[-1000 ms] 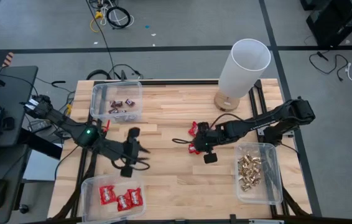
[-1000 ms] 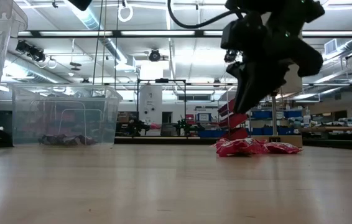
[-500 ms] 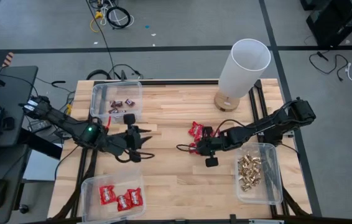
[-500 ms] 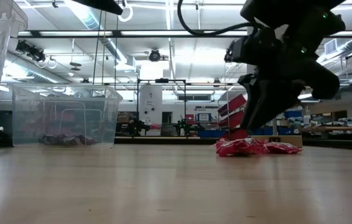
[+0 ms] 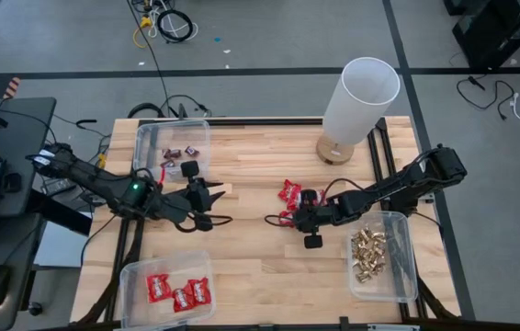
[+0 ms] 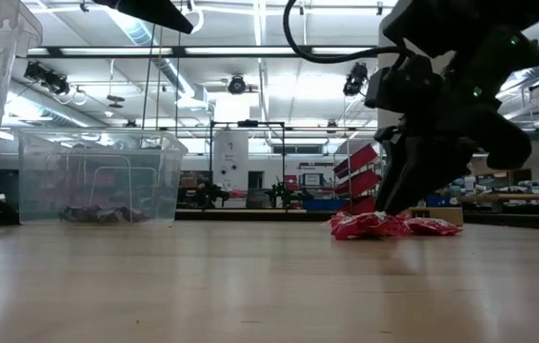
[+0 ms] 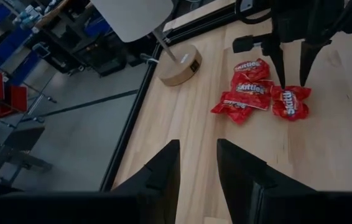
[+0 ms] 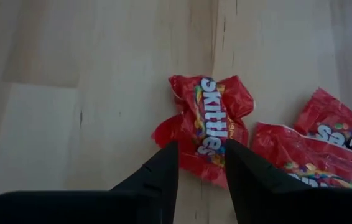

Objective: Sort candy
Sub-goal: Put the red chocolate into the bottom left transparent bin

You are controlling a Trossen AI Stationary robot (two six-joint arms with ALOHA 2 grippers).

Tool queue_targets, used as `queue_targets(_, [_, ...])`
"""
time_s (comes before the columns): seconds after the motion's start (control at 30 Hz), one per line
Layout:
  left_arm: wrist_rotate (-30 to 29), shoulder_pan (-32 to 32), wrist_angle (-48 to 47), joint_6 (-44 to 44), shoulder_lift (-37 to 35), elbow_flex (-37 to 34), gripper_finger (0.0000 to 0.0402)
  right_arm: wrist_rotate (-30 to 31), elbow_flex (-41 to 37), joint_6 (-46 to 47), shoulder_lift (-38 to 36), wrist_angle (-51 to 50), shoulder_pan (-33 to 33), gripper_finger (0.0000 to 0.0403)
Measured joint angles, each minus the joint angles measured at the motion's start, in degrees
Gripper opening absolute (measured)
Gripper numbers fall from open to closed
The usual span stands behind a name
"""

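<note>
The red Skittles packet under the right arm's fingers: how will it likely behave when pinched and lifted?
The red Skittles packet looks crinkled and puffy, so it will probably crumple rather than stay stiff. Its glossy wrapper may slip between the right gripper fingers. It seems light, and lies close to the neighbouring packet, so a push could shift both.

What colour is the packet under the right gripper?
Shiny red packet, with white lettering; clearest in the right wrist view.

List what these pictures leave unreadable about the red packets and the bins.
- Loose red packets: exact count unclear; they overlap in the left wrist view, and the right gripper covers part in the high view.
- Dark bars in the far bin: too small to count.
- Gold pieces: heaped together, uncountable.
</note>
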Motion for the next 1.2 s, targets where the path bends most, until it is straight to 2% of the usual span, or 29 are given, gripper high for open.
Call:
queue_targets(0.2, [-0.01,-0.02,0.05,-0.17,0.02,0.00,0.0107,0.00,-0.13,0.15,1.09,1.31,-0.52,0.0116])
queue_targets(0.43, [0.12,-0.02,0.06,-0.22,0.35,0.00,0.0107,0.67,0.16,-0.29,6.24,4.49,-0.60,0.0115])
queue_targets(0.63, [0.26,-0.04,0.02,-0.24,0.42,0.00,0.0107,1.04,0.38,0.58,6.16,4.18,-0.61,0.0111])
queue_targets(0.77, [0.28,-0.04,0.14,-0.24,0.51,0.00,0.0107,1.33,0.68,0.34,6.19,3.80,-0.66,0.0083])
queue_targets(0.93, [0.32,-0.04,0.12,-0.41,0.61,0.00,0.0107,0.78,0.70,0.25,6.23,3.75,-1.00,0.0013])
queue_targets(1.07, [0.53,-0.04,0.44,-0.43,0.61,0.00,0.0107,0.37,0.67,0.62,6.08,4.06,-1.29,0.0005])
queue_targets(1.2, [7.01,-0.05,1.83,0.03,0.70,0.00,0.0107,-1.57,0.37,0.58,3.93,3.67,-1.48,0.0001])
